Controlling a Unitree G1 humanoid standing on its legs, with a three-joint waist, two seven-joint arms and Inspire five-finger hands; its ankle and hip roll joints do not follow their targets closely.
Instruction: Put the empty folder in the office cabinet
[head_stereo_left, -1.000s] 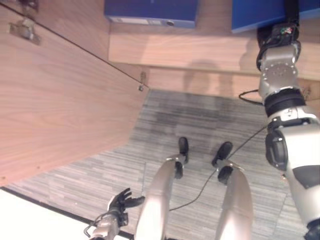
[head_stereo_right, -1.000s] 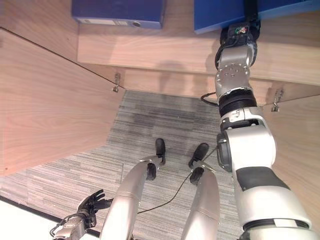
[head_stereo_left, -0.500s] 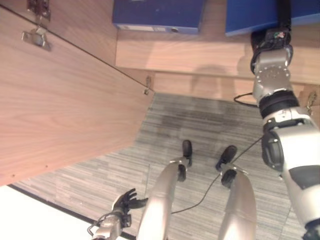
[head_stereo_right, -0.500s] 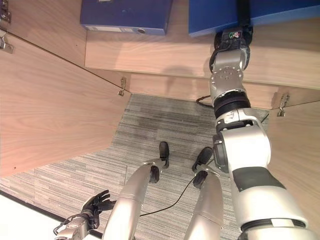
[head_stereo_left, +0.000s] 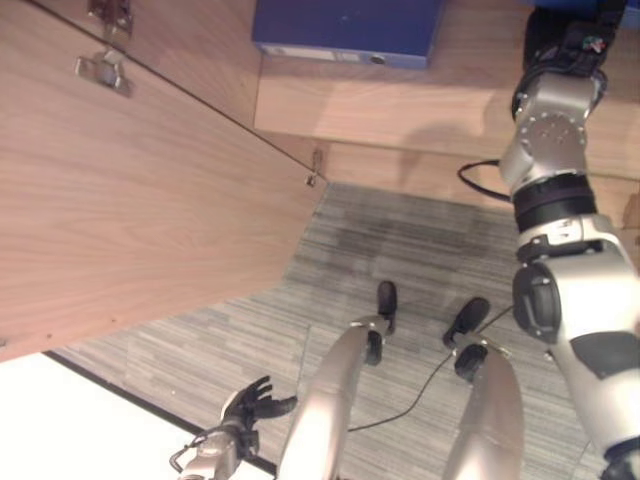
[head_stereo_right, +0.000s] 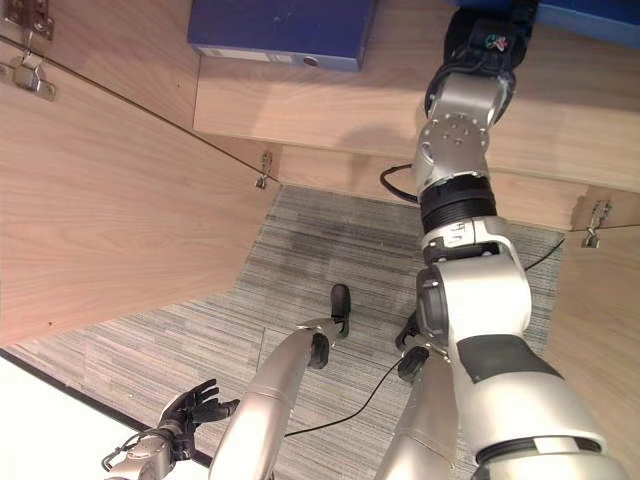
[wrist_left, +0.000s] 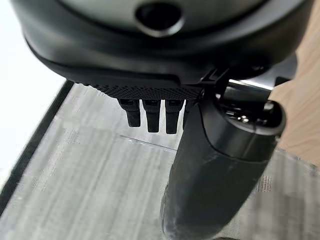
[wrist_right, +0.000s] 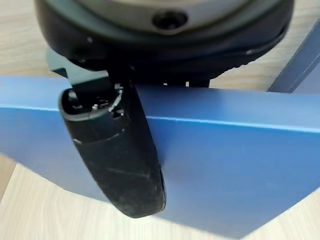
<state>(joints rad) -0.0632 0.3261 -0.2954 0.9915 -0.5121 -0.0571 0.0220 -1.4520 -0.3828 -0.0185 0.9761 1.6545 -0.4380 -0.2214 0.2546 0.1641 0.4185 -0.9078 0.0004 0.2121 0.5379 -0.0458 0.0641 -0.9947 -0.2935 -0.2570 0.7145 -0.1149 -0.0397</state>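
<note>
- Folder placement under way: right robot hand is up at the cabinet shelf, with the bright blue folder in its grip. In the right wrist view the thumb lies curled across the folder's broad face; the fingers are behind the folder, out of sight.
- In the eye views just a corner of that folder shows at the top edge, above the right wrist, over the shelf board.
- A darker blue binder already lies on the same shelf, to the robot's left of the held folder and apart from it.
- Cabinet door stands open on the robot's left, hinges visible; the opening looks unobstructed.
- Left robot hand hangs low over the grey carpet floor, fingers relaxed and spread, holding nothing.
- Judgement on doing this step well: push the folder further in until its whole base sits on the board, not overhanging the front lip.
- Keep it parallel to the dark binder so the two don't collide or wedge.
- Release only once the weight is on the shelf; then draw the thumb straight back so it doesn't drag the folder out.
- Risk: how deep the folder sits cannot be told from here, so an early release could let it tip off the edge.
</note>
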